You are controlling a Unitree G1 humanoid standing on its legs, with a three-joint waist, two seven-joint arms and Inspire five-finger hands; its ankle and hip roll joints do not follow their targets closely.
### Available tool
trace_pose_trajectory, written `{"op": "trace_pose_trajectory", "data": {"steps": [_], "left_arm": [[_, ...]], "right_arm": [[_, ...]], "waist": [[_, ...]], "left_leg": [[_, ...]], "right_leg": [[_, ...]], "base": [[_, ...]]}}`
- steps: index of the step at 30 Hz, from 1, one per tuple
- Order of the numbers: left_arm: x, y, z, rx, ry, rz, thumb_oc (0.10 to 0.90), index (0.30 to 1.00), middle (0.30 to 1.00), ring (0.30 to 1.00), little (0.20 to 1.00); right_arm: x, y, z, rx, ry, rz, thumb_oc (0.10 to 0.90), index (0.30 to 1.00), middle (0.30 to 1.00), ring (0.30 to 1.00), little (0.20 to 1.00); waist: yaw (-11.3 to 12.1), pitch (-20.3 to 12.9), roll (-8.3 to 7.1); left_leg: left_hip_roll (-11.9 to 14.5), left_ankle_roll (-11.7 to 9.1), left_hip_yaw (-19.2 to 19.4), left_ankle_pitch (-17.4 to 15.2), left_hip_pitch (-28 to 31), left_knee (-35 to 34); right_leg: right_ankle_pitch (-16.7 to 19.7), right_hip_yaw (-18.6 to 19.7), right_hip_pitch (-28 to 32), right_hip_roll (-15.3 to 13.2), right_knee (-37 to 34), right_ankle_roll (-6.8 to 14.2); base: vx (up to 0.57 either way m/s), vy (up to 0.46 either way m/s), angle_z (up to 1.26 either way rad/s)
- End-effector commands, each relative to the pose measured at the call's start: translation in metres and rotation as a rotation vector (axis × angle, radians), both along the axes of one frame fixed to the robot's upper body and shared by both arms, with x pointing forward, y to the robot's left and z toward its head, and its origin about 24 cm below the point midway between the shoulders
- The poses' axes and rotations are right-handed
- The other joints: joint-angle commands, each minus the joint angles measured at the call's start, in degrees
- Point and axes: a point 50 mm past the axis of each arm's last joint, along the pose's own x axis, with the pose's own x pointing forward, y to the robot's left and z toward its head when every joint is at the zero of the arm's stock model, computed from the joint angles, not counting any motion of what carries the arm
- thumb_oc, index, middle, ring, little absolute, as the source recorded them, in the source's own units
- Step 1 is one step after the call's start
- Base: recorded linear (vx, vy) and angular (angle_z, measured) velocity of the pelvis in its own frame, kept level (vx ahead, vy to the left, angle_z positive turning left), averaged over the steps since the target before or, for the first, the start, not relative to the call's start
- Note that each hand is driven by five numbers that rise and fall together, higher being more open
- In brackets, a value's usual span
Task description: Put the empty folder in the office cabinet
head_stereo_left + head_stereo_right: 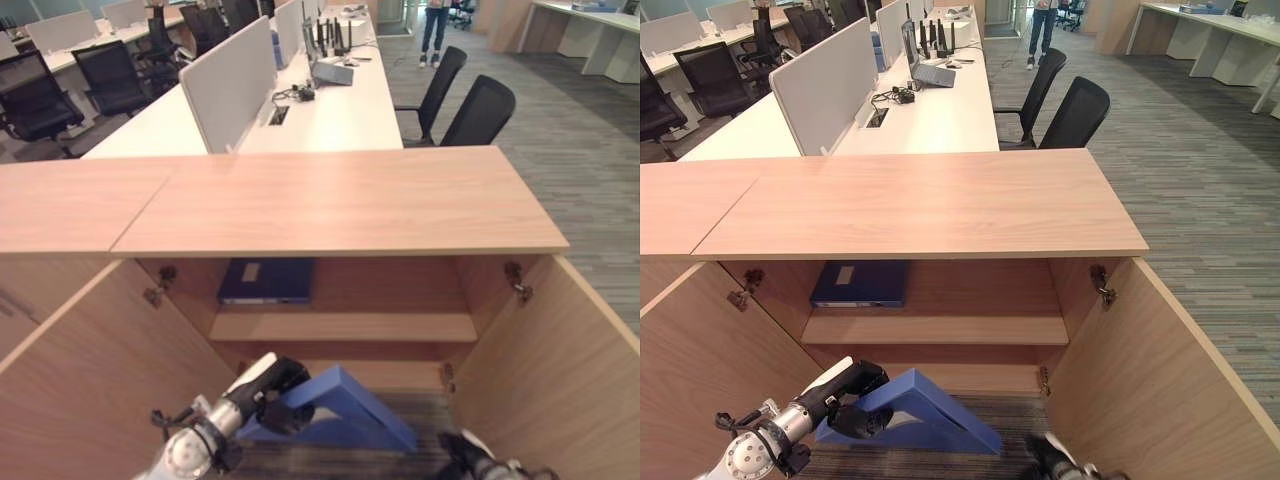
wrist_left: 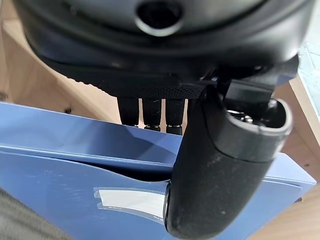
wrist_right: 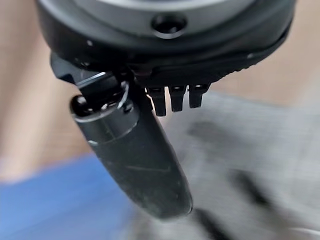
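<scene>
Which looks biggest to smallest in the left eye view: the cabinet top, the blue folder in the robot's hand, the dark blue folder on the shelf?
1. Cabinet top, by far the largest.
2. Blue folder, held by the left hand; it is nearer the camera, which enlarges it.
3. Dark blue folder on the shelf.

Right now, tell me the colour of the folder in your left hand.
Blue, with a white label. The folder shows best in the left wrist view, pinched by the left hand.
</scene>
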Motion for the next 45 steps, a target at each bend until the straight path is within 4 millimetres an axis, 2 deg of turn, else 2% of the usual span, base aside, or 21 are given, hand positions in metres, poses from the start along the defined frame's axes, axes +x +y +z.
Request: {"op": "trace_pose_trajectory", "data": {"steps": [1, 2, 5, 8, 19, 23, 25, 26, 31, 32, 36, 40, 41, 45], "left_arm": [[0.034, -0.015, 0.063, -0.064, -0.385, -0.052, 0.400, 0.300, 0.300, 0.300, 0.300], [0.034, -0.015, 0.064, -0.070, -0.396, -0.042, 0.400, 0.300, 0.300, 0.300, 0.300], [0.033, -0.014, 0.064, -0.079, -0.402, -0.028, 0.400, 0.300, 0.300, 0.300, 0.300], [0.033, -0.012, 0.068, -0.070, -0.431, -0.016, 0.400, 0.300, 0.300, 0.300, 0.300], [0.033, -0.005, 0.077, -0.022, -0.501, 0.009, 0.400, 0.300, 0.300, 0.300, 0.300], [0.036, -0.008, 0.088, -0.076, -0.542, 0.004, 0.400, 0.300, 0.300, 0.300, 0.300], [0.039, -0.015, 0.100, -0.124, -0.577, -0.039, 0.400, 0.300, 0.300, 0.300, 0.300], [0.039, -0.015, 0.100, -0.125, -0.578, -0.039, 0.400, 0.300, 0.300, 0.300, 0.300], [0.045, -0.033, 0.127, -0.250, -0.646, -0.149, 0.400, 0.300, 0.300, 0.300, 0.300], [0.045, -0.033, 0.128, -0.250, -0.647, -0.150, 0.400, 0.300, 0.300, 0.300, 0.300], [0.044, -0.043, 0.158, -0.286, -0.770, -0.241, 0.400, 0.300, 0.300, 0.300, 0.300], [0.038, -0.050, 0.177, -0.366, -0.815, -0.308, 0.400, 0.300, 0.300, 0.300, 0.300], [0.036, -0.053, 0.180, -0.454, -0.792, -0.328, 0.400, 0.300, 0.300, 0.300, 0.300], [0.035, -0.059, 0.180, -0.577, -0.739, -0.341, 0.400, 0.300, 0.300, 0.300, 0.300]], "right_arm": [[0.049, 0.010, 0.038, 0.010, -0.214, 0.089, 0.800, 0.900, 0.900, 0.900, 0.900], [0.057, 0.013, 0.052, 0.018, -0.277, 0.121, 0.800, 0.900, 0.900, 0.900, 0.900], [0.061, 0.016, 0.062, 0.042, -0.318, 0.139, 0.800, 0.900, 0.900, 0.900, 0.900], [0.065, 0.028, 0.078, 0.087, -0.373, 0.211, 0.800, 0.900, 0.900, 0.900, 0.900], [0.059, 0.046, 0.090, 0.160, -0.360, 0.365, 0.800, 0.900, 0.900, 0.900, 0.900], [0.068, 0.050, 0.103, 0.139, -0.418, 0.406, 0.800, 0.900, 0.900, 0.900, 0.900], [0.078, 0.054, 0.123, 0.102, -0.506, 0.469, 0.800, 0.900, 0.900, 0.900, 0.900], [0.078, 0.054, 0.124, 0.102, -0.507, 0.468, 0.800, 0.900, 0.900, 0.900, 0.900], [0.095, 0.069, 0.145, 0.103, -0.588, 0.530, 0.800, 0.900, 0.900, 0.900, 0.900], [0.095, 0.069, 0.146, 0.102, -0.588, 0.530, 0.800, 0.900, 0.900, 0.900, 0.900], [0.097, 0.079, 0.149, 0.132, -0.594, 0.556, 0.800, 0.900, 0.900, 0.900, 0.900], [0.098, 0.083, 0.152, 0.127, -0.607, 0.581, 0.800, 0.900, 0.900, 0.900, 0.900], [0.097, 0.087, 0.152, 0.127, -0.608, 0.601, 0.800, 0.900, 0.900, 0.900, 0.900], [0.095, 0.096, 0.148, 0.142, -0.587, 0.635, 0.800, 0.900, 0.900, 0.900, 0.900]], "waist": [[-0.8, -0.8, -2.39], [-0.8, -0.7, -2.48], [-0.9, -0.7, -2.41], [-0.9, -0.6, -2.52], [-0.5, -0.5, -2.90], [-0.3, -0.5, -2.90], [-0.1, -0.6, -2.85], [-0.1, -0.5, -2.84], [0.0, -0.9, -2.81], [0.0, -0.8, -2.82], [0.1, -1.2, -2.85], [0.2, -1.3, -2.86], [0.2, -1.3, -2.91], [0.3, -1.3, -3.02]], "left_leg": [[0.3, -1.1, 1.0, -7.9, 1.5, 0.3], [0.3, -1.1, 1.0, -7.9, 1.4, 0.3], [0.2, -1.1, 1.0, -7.9, 1.3, 0.3], [0.4, -1.1, 1.2, -8.0, 1.4, 0.3], [0.5, -1.5, 1.6, -7.9, 1.4, 0.3], [0.5, -1.6, 1.7, -7.8, 1.4, 0.3], [0.6, -1.6, 1.8, -7.9, 1.5, 0.3], [0.6, -1.6, 1.8, -7.9, 1.5, 0.3], [0.7, -1.7, 2.0, -7.9, 1.8, 0.3], [0.7, -1.7, 2.0, -7.9, 1.8, 0.3], [0.7, -1.8, 2.1, -8.1, 2.2, 0.3], [0.7, -1.9, 2.1, -8.1, 2.4, 0.3], [0.7, -1.9, 2.2, -8.1, 2.4, 0.3], [0.7, -1.9, 2.3, -8.1, 2.5, 0.3]], "right_leg": [[-0.8, -1.2, 0.8, -3.4, 0.4, 4.8], [-0.7, -1.2, 0.7, -3.4, 0.4, 4.7], [-0.7, -1.3, 0.6, -3.5, 0.4, 4.7], [-0.8, -1.4, 0.6, -3.6, 0.4, 4.6], [-1.1, -1.5, 0.7, -3.6, 0.4, 4.5], [-1.1, -1.6, 0.7, -3.6, 0.4, 4.5], [-1.0, -1.6, 0.8, -3.6, 0.4, 4.5], [-1.0, -1.6, 0.8, -3.6, 0.4, 4.5], [-1.2, -1.5, 1.0, -3.6, 0.4, 4.5], [-1.2, -1.5, 1.1, -3.6, 0.4, 4.5], [-1.2, -1.5, 1.4, -3.6, 0.4, 4.5], [-1.2, -1.4, 1.6, -3.6, 0.4, 4.5], [-1.2, -1.3, 1.6, -3.6, 0.4, 4.5], [-1.2, -1.3, 1.7, -3.5, 0.4, 4.5]], "base": [[-0.01, -0.010, 0.05], [0.00, -0.010, 0.04], [0.00, 0.000, 0.00], [0.00, 0.000, 0.00], [0.00, 0.000, 0.00], [0.00, 0.000, 0.00], [0.00, 0.000, 0.00], [0.00, 0.000, 0.00], [0.00, 0.000, 0.00], [0.00, 0.000, 0.00], [0.00, 0.000, 0.00], [0.00, 0.000, 0.00], [0.00, 0.000, 0.00], [0.00, 0.000, 0.00]]}}
